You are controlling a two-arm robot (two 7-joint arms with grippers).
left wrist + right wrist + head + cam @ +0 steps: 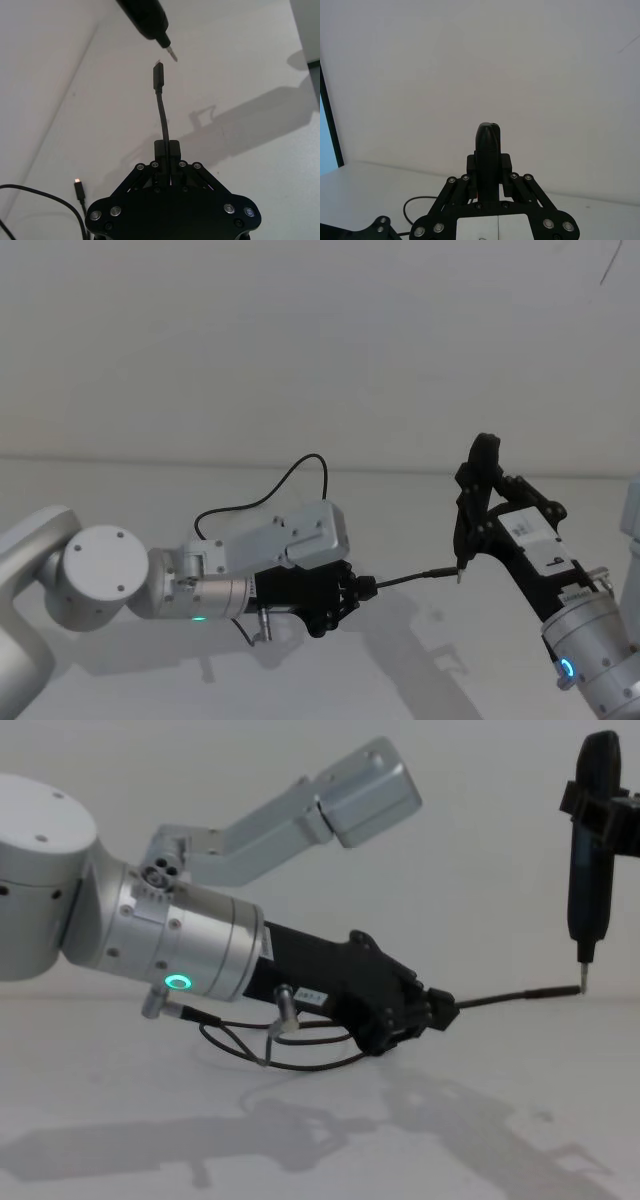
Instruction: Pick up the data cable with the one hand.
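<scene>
Thin curvy black data cable [410,578]: clamped in left black two-finger gripper [362,585], plug end [158,75] jutting rightward; right gripper [488,162] grips upright black metal-tipped tool [588,850], tip apparently just clear of plug.

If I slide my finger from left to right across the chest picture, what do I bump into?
Green ring light → left gripper, jaws shut on the data cable → the cable's free end sticking out → black metal-tipped tool, upright in the right gripper.
</scene>
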